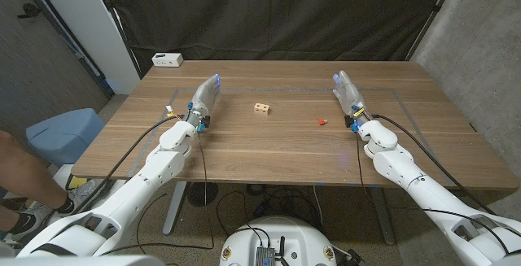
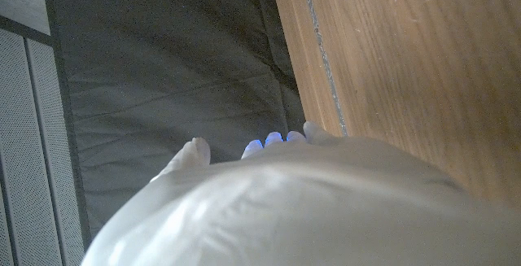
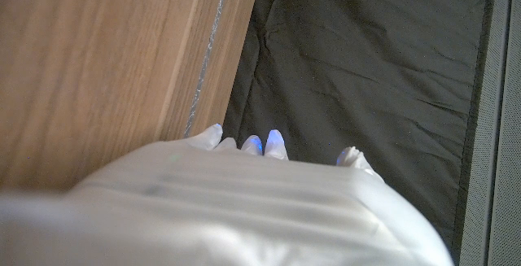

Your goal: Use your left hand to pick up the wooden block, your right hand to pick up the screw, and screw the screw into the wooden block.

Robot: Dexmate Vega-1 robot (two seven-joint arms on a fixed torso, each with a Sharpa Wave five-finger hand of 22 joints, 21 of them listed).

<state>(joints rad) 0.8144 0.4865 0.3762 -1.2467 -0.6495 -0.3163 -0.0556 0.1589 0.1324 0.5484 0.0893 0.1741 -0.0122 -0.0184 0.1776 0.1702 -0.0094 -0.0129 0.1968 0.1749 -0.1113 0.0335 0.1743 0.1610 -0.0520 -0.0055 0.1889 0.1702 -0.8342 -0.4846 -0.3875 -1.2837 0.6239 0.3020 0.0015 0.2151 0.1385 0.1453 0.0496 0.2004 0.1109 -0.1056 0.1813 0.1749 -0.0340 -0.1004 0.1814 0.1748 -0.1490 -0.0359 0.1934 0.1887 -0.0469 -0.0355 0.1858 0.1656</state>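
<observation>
A small pale wooden block (image 1: 260,109) with dark holes sits on the table near the middle. A small red-headed screw (image 1: 321,121) lies to its right. My left hand (image 1: 204,96) is held above the table left of the block, fingers stretched toward the far edge, holding nothing. My right hand (image 1: 348,89) stands right of the screw and a little farther back, fingers also stretched out and empty. In the wrist views the back of the left hand (image 2: 309,209) and of the right hand (image 3: 228,209) show with fingertips extended.
A white power strip (image 1: 167,58) lies at the table's far left corner. A black curtain hangs behind the wooden table (image 1: 269,148). A blue bin (image 1: 63,132) stands on the floor at left, with a person's leg (image 1: 20,176) beside it.
</observation>
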